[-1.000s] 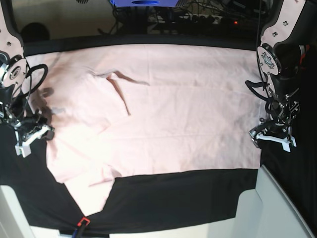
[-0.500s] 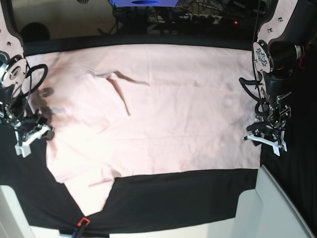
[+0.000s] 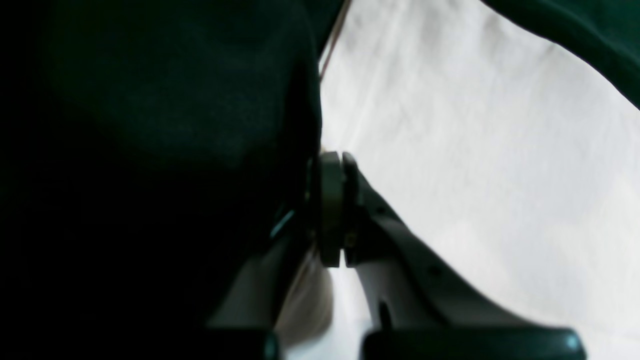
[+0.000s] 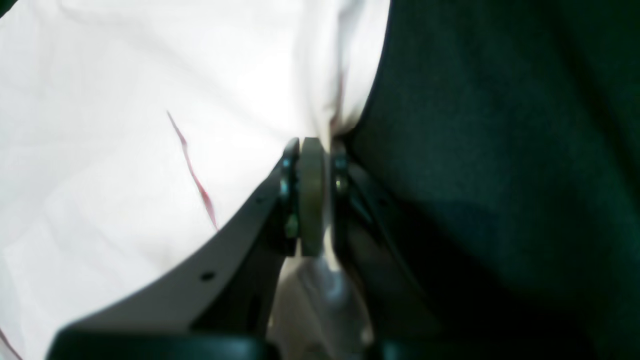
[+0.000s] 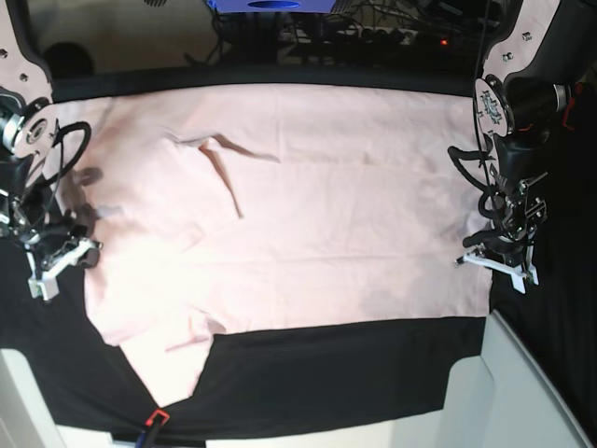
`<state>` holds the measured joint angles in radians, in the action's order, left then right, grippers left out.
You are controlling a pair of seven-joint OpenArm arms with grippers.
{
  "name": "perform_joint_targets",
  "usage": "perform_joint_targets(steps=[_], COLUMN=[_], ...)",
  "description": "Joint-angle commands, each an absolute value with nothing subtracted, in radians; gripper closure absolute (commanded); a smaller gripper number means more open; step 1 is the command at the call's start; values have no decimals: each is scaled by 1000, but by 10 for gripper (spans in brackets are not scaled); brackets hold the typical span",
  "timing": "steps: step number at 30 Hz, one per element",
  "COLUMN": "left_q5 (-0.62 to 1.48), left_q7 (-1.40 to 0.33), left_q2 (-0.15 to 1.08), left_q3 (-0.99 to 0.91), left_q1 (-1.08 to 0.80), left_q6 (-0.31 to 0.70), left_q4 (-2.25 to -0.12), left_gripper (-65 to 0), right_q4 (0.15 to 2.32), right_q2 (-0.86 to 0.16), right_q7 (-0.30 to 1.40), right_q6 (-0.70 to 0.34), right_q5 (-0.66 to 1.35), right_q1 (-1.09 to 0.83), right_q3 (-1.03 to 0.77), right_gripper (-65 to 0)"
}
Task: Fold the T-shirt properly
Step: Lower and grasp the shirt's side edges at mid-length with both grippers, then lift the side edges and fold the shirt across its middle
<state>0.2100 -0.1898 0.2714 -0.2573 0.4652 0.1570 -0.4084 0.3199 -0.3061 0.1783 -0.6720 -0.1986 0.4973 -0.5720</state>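
The pale pink T-shirt lies spread flat, plain side up, on the black table cloth, with one sleeve folded over its body. My left gripper sits at the shirt's right edge. In the left wrist view its pads are pressed together on the hem of the T-shirt. My right gripper sits at the shirt's left edge. In the right wrist view its jaws are shut, with the T-shirt bunching up between the pads.
White bins stand at the front right and front left corners. A small red-orange object lies at the cloth's front edge. Cables and equipment run along the back behind the table.
My left gripper went from wide open to shut at the shirt's right edge, shifting slightly inward. The right gripper stayed shut and moved slightly to the left.
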Motion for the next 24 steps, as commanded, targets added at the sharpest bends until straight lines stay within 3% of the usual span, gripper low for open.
perform_joint_targets(steps=[1,17,24], left_q5=[205,361,361], left_q7=[-228,-306,-308], left_q2=[269,269,269], left_q3=[-257,-255,-257], left_q1=[476,194,153], left_q6=[166,171,171], left_q4=[-412,-940,-1018], left_gripper=[0,0,0], right_q4=[351,380,504], right_q2=[-325,-331,-329], right_q7=[156,156,189], right_q6=[-673,-674,-698], right_q5=[-185,-114,-5], right_q1=[516,510,441], right_q3=[-575,-575,-567], right_gripper=[-7,0,0])
